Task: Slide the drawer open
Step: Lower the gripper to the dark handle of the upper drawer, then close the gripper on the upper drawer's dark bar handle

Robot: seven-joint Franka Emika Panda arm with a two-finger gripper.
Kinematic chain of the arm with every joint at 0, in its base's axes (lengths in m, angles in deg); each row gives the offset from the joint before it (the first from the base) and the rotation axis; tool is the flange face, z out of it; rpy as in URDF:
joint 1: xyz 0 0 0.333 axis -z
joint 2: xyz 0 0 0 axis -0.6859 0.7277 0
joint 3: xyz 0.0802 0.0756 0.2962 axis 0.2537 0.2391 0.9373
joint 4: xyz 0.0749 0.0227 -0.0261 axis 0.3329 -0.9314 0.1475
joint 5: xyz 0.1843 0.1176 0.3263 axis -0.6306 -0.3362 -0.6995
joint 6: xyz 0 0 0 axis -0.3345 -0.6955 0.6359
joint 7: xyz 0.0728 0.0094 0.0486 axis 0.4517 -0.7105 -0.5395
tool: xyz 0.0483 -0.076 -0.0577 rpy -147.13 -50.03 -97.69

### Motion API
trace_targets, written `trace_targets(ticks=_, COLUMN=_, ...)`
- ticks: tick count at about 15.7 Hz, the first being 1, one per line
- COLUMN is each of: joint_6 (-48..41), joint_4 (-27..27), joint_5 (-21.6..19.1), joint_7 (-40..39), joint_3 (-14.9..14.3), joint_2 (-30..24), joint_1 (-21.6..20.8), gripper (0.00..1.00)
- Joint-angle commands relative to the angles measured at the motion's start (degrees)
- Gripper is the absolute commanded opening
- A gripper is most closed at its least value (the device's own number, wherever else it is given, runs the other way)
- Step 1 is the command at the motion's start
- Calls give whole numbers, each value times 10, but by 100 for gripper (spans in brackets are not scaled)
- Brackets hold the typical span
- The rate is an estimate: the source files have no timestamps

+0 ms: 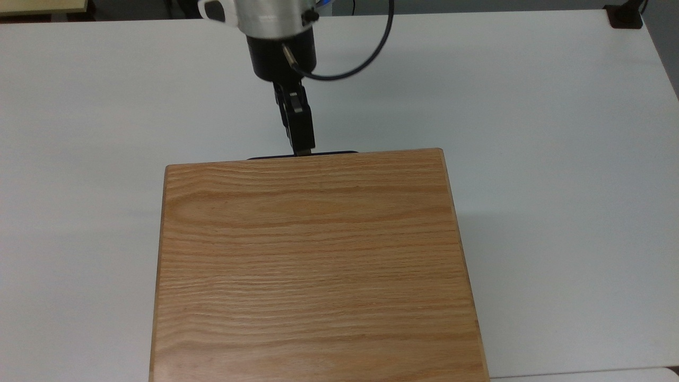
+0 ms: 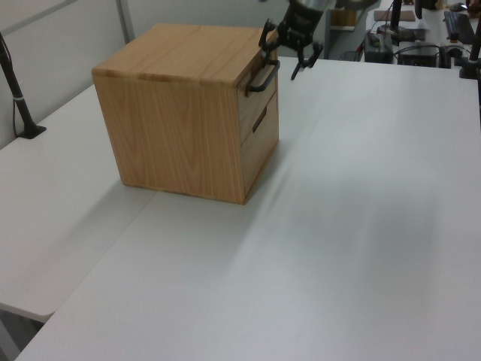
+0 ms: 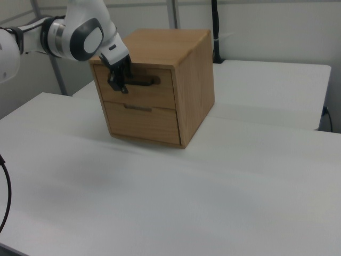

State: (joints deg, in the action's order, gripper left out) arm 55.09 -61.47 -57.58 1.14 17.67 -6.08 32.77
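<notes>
White table; drawer shut, handle horizontal; claw spread wide at handle.

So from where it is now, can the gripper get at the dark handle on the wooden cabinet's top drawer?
Probably yes: the gripper, open, is already at the dark handle of the top drawer, with nothing in between.

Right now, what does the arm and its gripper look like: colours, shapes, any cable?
The arm has rounded white shells with dark grey joint sections. At the wrist a silver metal cylinder meets a black round collar, and a black cable loops out beside it. The gripper is all black, built of jointed linkage bars, and its fingers are slim black bars.
</notes>
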Motion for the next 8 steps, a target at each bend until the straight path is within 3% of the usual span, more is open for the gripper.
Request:
trace_targets(ticks=1, joint_6=43, joint_4=-4, joint_5=-8, joint_7=9, joint_3=1, joint_2=8, joint_1=-14, gripper=44)
trace_targets(ticks=6, joint_6=57, joint_4=-19, joint_5=-8, joint_7=2, joint_3=1, joint_2=3, joint_1=-13, gripper=34)
trace_targets(ticks=8, joint_6=58, joint_4=-34, joint_5=-13, joint_7=-6, joint_3=2, joint_2=-4, joint_1=-11, gripper=0)
